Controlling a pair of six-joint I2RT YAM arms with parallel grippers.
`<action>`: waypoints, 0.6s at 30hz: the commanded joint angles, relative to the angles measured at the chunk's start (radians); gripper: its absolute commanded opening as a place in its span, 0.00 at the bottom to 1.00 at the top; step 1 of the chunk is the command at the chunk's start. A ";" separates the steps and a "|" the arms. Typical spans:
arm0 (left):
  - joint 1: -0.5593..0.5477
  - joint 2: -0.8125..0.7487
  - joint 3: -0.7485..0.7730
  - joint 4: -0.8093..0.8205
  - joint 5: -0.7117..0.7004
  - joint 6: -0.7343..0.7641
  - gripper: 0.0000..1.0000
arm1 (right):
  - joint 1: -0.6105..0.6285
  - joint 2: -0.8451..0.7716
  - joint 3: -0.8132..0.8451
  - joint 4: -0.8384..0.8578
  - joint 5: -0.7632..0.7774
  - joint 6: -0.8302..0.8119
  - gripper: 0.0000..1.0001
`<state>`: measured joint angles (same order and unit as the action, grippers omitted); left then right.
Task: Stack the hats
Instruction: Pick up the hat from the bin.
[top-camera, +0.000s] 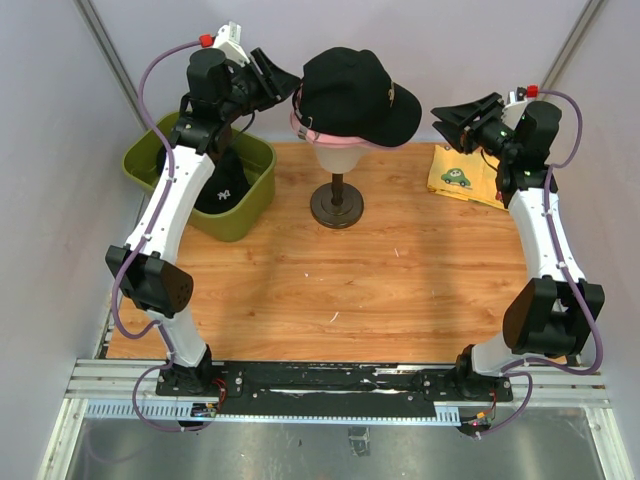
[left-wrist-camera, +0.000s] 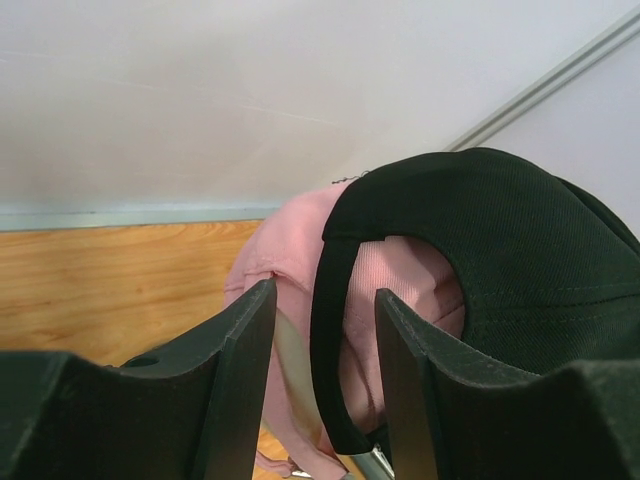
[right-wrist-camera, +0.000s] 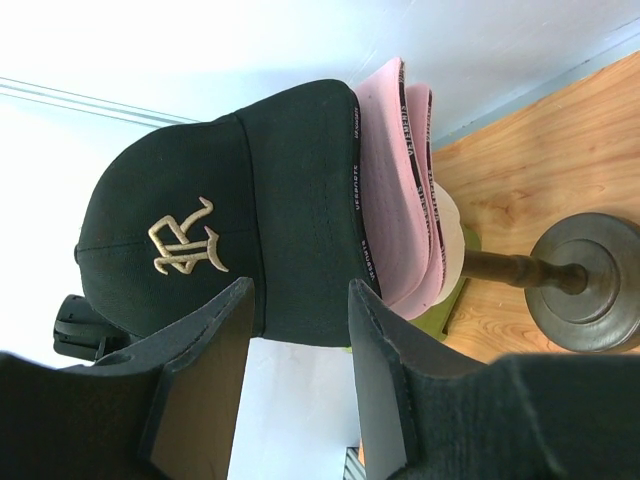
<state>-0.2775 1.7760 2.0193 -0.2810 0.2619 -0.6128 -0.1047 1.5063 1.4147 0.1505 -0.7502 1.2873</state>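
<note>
On the mannequin head (top-camera: 335, 152), mid-tabletop (top-camera: 350, 290): black cap with a gold emblem (top-camera: 350, 90) pulled over a pink cap (right-wrist-camera: 400, 190), only the pink rim and back peeking out below. Beneath the head, a thin post down to a round dark base (top-camera: 337, 205). Left of the head, an olive bin (top-camera: 255, 215) with a second black cap (top-camera: 225, 188) inside, white logo up, partly covered by the left arm crossing above. Right of the head, toward the far edge, a flat yellow fabric piece (top-camera: 455, 175) with a green print; whether a cap or not, hard to say, its right part hidden by the right arm.

Left pincer (left-wrist-camera: 322, 298) raised at cap height just left of the head, fingers apart, the black cap's rear band seen in the gap with room either side, clamped on nothing. Right pincer (right-wrist-camera: 300, 290) at about the same height right of the head, fingers apart too, short of the black cap and gripping nothing.

From the left wrist, most of the head blocked by the two caps, the black crown cut off at the picture's right edge. From the right wrist, the black cap's lower edge hidden behind the fingers, lettering along the caps' edges too small to read. Faint pale scuffs on the tabletop in front of the base
</note>
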 joint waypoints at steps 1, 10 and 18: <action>-0.006 0.007 0.034 0.003 -0.008 0.023 0.48 | 0.008 -0.012 0.024 0.011 0.016 -0.032 0.44; -0.008 0.003 0.037 -0.009 -0.019 0.035 0.48 | 0.013 -0.014 0.021 0.017 0.026 -0.031 0.44; -0.008 0.006 0.055 -0.030 -0.033 0.055 0.47 | 0.020 -0.012 0.039 0.011 0.037 -0.029 0.44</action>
<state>-0.2783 1.7760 2.0308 -0.3042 0.2394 -0.5823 -0.1005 1.5059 1.4151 0.1509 -0.7288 1.2770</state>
